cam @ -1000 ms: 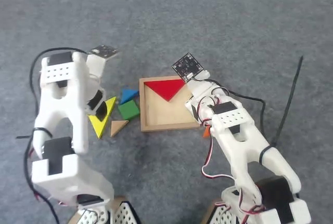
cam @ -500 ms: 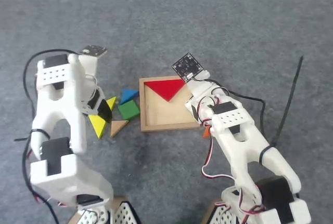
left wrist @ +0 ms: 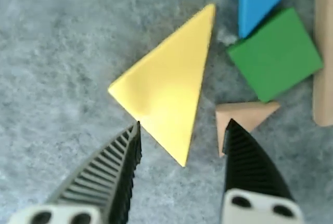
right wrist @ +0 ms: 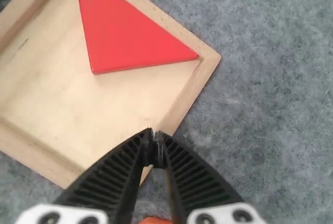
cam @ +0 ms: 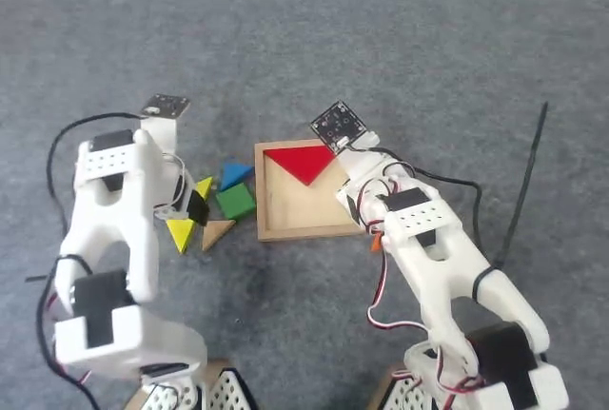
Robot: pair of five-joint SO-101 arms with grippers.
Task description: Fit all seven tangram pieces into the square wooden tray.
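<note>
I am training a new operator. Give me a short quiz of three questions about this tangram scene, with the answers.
1. True or false: the red triangular piece lies inside the square wooden tray.
2. Which piece has a corner between the open fingers of the left end effector? A) green square piece B) yellow triangular piece C) blue piece
3. Fill in: the right end effector is ____ (open or shut).
Key: 1 true; 2 B; 3 shut.
</note>
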